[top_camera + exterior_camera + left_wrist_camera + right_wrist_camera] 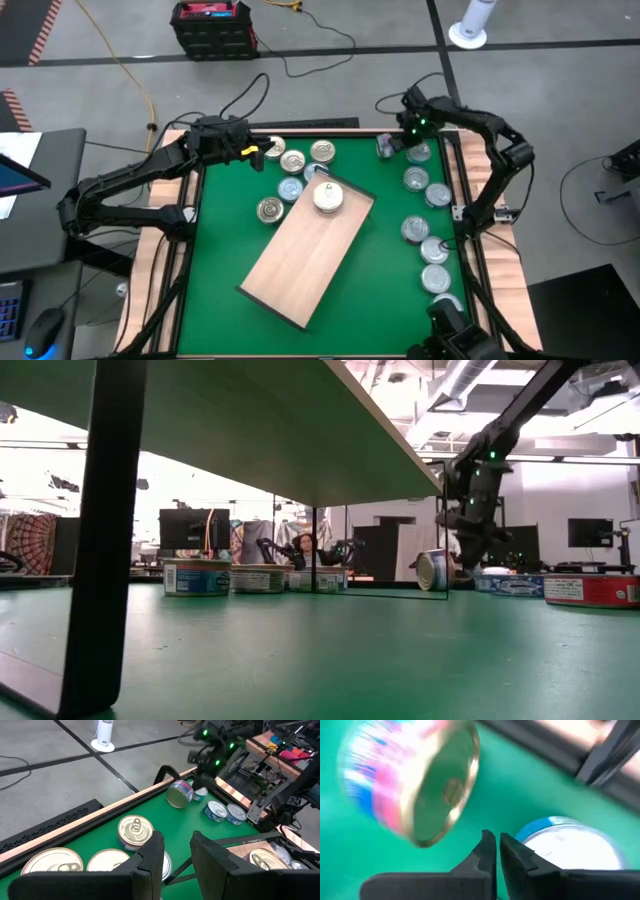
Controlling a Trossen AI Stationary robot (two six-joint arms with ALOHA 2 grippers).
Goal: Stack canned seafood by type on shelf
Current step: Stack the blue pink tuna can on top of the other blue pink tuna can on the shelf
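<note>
Right gripper (496,851): fingers nearly shut, gripping nothing, at the table's far right corner.
Tipped tin (415,780): on edge just ahead of the fingertips and to one side, free of them; axis level, gold lid facing the gripper.
Blue-labelled tin (570,845): flat, just beside the fingertips on the other side.
Shelf (300,262): well apart, mid-table.
Left gripper (175,851): slightly parted, empty, farther off; the right arm is nearer.
</note>
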